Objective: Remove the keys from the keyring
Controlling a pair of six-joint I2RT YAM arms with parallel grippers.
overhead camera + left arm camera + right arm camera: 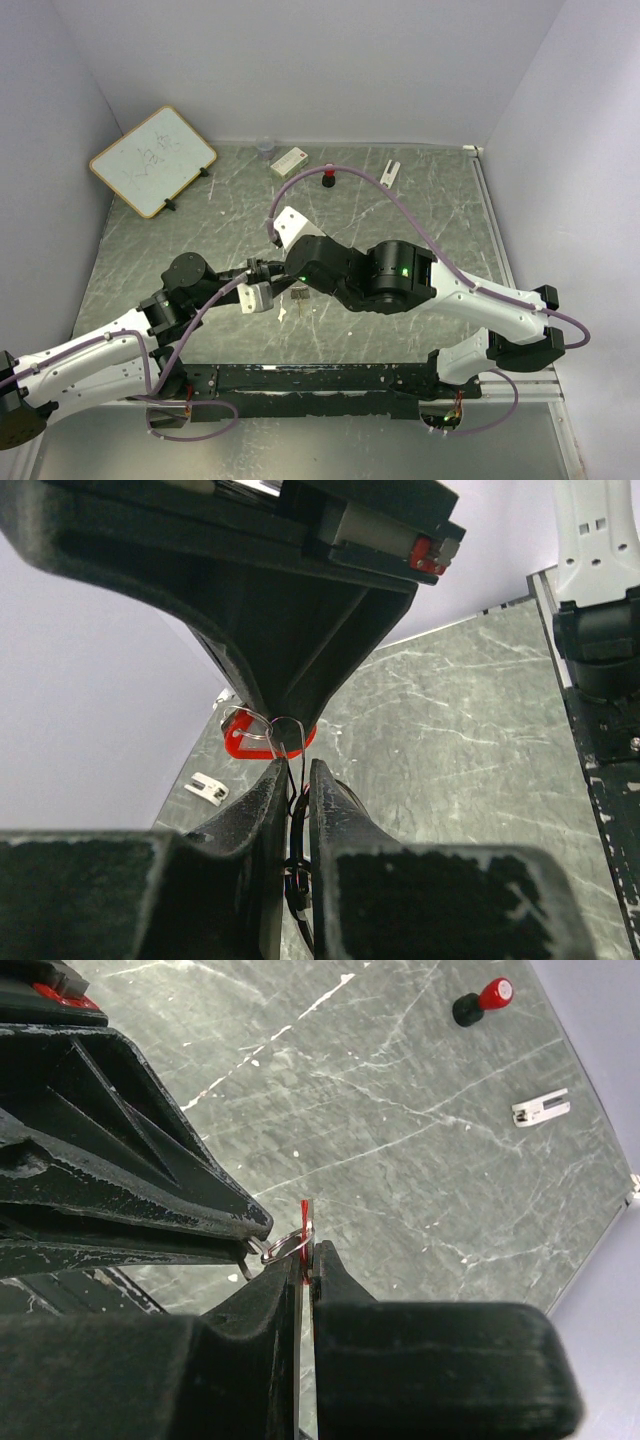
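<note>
Keyring (pixel 284 1247) is held up off the desk (pixel 460 200) at the centre of the top view: left jaws nearly closed, pinching the keyring wire, right jaws clamped tight on the red key (pixel 243 743) head, tips of both pairs almost touching. Small silver keys (pixel 297 296) show just under that meeting point, hanging or lying I cannot tell. Open desk all round; whiteboard (pixel 152 160) upper left, cup (pixel 265 148), white box (pixel 289 162) and red-topped knob (pixel 327 180) sit near the back edge, well apart.
</note>
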